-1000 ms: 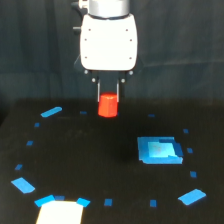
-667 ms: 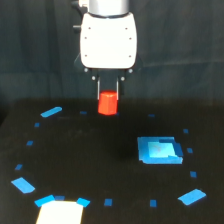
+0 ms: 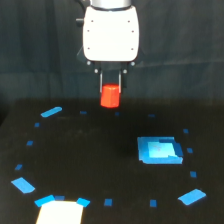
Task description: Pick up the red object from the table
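One red object (image 3: 110, 96): stubby matte cylinder, clamped in my claw (image 3: 110, 94), lifted clear above the table (image 3: 95, 150). Table: flat black matte, dark curtain behind. One blue square patch (image 3: 159, 150), toward the exterior view's right of the object; one white patch (image 3: 59, 212), near edge; scattered small blue tape marks.

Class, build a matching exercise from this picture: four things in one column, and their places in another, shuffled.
Things:
1. red object
2. blue square patch
3. white patch
4. gripper

Places:
A. bottom edge, on the exterior view's left
B. between the fingers, off the table
C. on the table, on the exterior view's right
D. top centre, under the white arm housing

Pairs: 1-B, 2-C, 3-A, 4-D
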